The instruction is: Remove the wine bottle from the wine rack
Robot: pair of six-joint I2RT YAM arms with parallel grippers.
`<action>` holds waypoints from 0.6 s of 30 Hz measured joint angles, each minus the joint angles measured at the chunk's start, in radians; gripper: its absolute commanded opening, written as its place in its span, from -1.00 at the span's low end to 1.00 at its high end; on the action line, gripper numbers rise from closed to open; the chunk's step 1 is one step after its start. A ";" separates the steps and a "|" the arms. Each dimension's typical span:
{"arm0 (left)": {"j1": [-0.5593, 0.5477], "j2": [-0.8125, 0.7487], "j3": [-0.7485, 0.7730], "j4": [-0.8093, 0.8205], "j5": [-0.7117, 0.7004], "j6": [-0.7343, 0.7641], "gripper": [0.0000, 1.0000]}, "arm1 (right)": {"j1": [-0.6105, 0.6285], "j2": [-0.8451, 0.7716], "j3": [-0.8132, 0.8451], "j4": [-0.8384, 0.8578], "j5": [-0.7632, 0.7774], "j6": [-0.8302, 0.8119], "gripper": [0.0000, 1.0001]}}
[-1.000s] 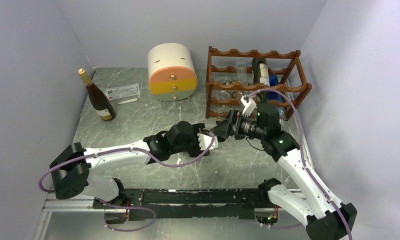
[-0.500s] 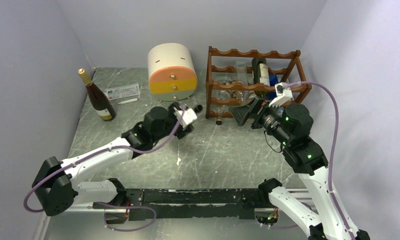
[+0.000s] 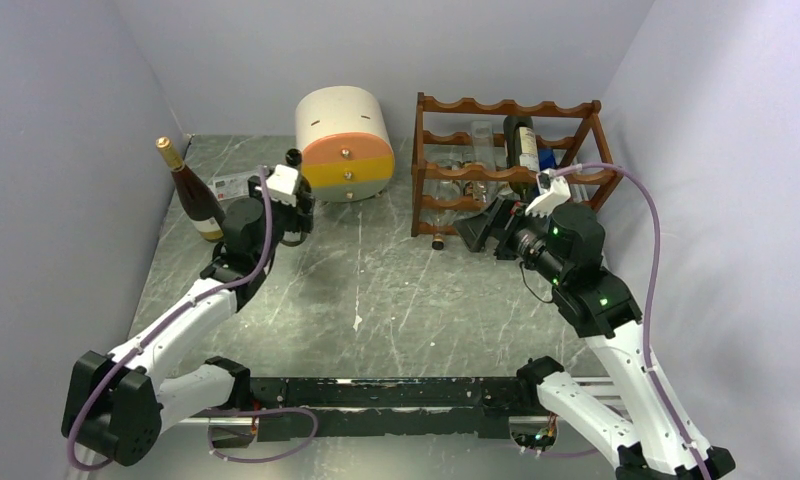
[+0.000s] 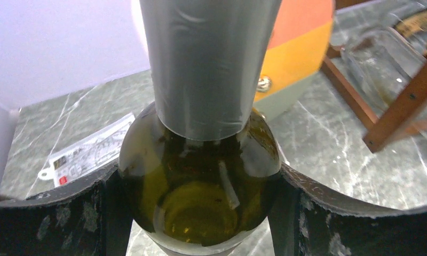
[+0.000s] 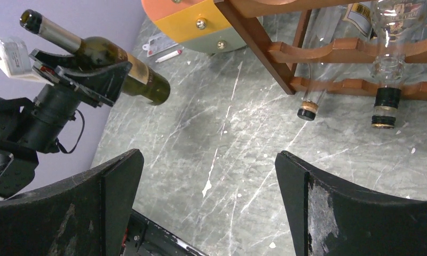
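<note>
The left end effector (image 5: 96,74) is closed around a green wine bottle (image 5: 112,66), gripping it at the shoulder just below the foil-wrapped neck. In the left wrist view the dark fingers (image 4: 56,218) press on both sides of the glass.

This bottle is already off the wine rack (image 3: 506,107). It is held at the left rear of the worktop (image 3: 396,290), well apart from the rack, with the cream and orange drawer unit (image 3: 344,140) between them.

The bottle's long axis is tilted. The neck points up and away from the left arm's base, and the heavy base hangs lower on the near side, apparently just off the worktop. A second bottle (image 3: 191,195) stands upright near the left wall, close to the held one, so setting the held bottle down would need it turned base-down and kept to one side of that bottle.

The right end effector (image 5: 208,202) is spread wide and holds nothing. It faces the front of the rack, where two necks (image 5: 307,109) (image 5: 385,106) stick out toward it. The right arm is much nearer the rack, and the left arm is much nearer the bottle that has been removed.
</note>
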 measured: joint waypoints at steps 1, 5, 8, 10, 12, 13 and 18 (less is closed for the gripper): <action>0.021 0.001 -0.004 0.008 -0.003 -0.016 -0.86 | 0.000 0.000 -0.002 0.000 0.000 0.000 1.00; 0.084 0.012 -0.006 0.037 -0.008 -0.059 -0.86 | 0.000 -0.004 -0.004 0.000 -0.002 0.000 1.00; 0.121 0.029 -0.008 0.062 -0.007 -0.083 -0.86 | 0.000 -0.019 -0.012 0.000 0.000 -0.001 1.00; 0.141 0.032 -0.017 0.078 -0.006 -0.095 -0.86 | 0.000 -0.032 -0.016 -0.002 0.006 -0.002 1.00; 0.165 0.032 -0.032 0.097 -0.007 -0.104 -0.86 | 0.000 -0.047 -0.023 0.001 0.011 -0.006 1.00; 0.175 0.033 -0.038 0.103 -0.007 -0.107 -0.86 | 0.000 -0.053 -0.029 0.000 0.013 -0.008 1.00; 0.214 0.053 -0.061 0.149 -0.009 -0.118 -0.86 | 0.000 -0.071 -0.055 -0.007 0.018 -0.024 1.00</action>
